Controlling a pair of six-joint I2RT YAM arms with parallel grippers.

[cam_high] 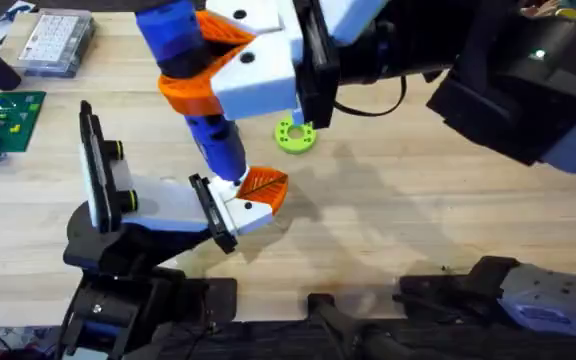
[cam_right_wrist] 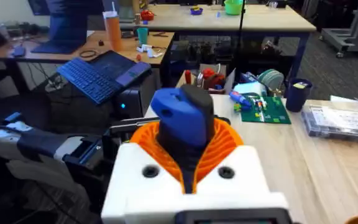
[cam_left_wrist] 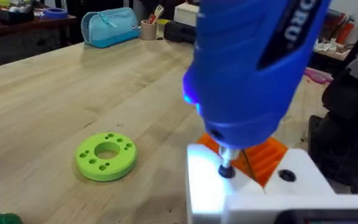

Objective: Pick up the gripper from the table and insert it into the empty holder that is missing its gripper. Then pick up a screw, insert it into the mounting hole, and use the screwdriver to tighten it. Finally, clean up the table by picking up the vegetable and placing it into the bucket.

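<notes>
One step in hand: tightening, judged by the bit touching the white piece.
Screwdriver [cam_high: 213,140]: over the surface [cam_high: 418,200] near its middle, rear tilted toward 11 o'clock, bit [cam_left_wrist: 227,163] down on the white piece [cam_high: 253,200] beside its orange ribbed pad.
Right end effector [cam_right_wrist: 188,162]: pinching the screwdriver barrel between orange pads.
Left end effector: spread or pressed together, cannot tell.
Green ring [cam_high: 295,134]: at 1 o'clock from the bit, apart.
Advice: line the barrel up with the hole, press lightly and straight, avoid side load, and stop if the bit skips.

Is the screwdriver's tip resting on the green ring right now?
No. In the left wrist view the screwdriver has its tip on a white part, while the green ring lies apart on the table.
</notes>
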